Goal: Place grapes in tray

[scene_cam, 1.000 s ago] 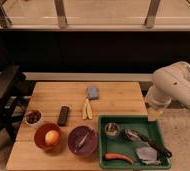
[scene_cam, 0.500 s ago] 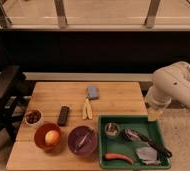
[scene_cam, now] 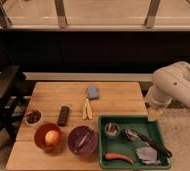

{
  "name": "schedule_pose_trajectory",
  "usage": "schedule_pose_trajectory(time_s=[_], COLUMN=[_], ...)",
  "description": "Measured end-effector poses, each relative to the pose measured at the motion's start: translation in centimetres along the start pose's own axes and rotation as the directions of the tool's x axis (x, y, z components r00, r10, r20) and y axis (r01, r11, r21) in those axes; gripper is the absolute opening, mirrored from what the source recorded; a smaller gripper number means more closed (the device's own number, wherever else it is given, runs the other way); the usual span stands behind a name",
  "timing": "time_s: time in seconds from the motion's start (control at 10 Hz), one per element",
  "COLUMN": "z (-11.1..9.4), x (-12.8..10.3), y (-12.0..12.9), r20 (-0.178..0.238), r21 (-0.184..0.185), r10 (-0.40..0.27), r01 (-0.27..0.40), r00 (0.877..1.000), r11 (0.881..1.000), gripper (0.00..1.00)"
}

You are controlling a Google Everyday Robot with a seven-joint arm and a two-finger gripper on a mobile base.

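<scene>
The grapes (scene_cam: 33, 117) are a small dark reddish cluster in a little pale bowl at the left edge of the wooden table (scene_cam: 118, 100). The green tray (scene_cam: 102, 137) lies at the table's front right. It holds a small metal cup (scene_cam: 111, 129), a dark long utensil (scene_cam: 145, 141), an orange carrot (scene_cam: 119, 157) and a grey item (scene_cam: 147, 154). My white arm (scene_cam: 175, 87) reaches in from the right. The gripper (scene_cam: 154, 114) hangs at its end just beyond the tray's far right corner, far from the grapes.
An orange-red bowl (scene_cam: 40, 142) with a round orange fruit (scene_cam: 51, 137) and a purple bowl (scene_cam: 83, 140) stand at the front. A black bar (scene_cam: 63, 115), a yellow item (scene_cam: 87, 109) and a blue block (scene_cam: 93, 92) lie mid-table. A dark chair (scene_cam: 3, 95) stands to the left.
</scene>
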Motion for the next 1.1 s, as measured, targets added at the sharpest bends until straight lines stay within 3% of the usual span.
schedule_pose_trajectory(time_s=[0.4,0.6,0.8,1.1], z=[0.0,-1.0,-2.0,-4.3], x=[-0.1,-1.7,-5.1,-13.3], y=[-0.1,-1.4,-2.6,-4.2], r20=[0.004,0.088,0.146,0.227], r21=[0.006,0.042,0.078,0.152], r10=[-0.004,-0.04,-0.107,-0.255], r01=[0.003,0.036,0.096,0.225], r00=[1.0,0.995,0.984,0.94], r11=[1.0,0.998,0.992,0.962], gripper=[0.65,0.65,0.65,0.65])
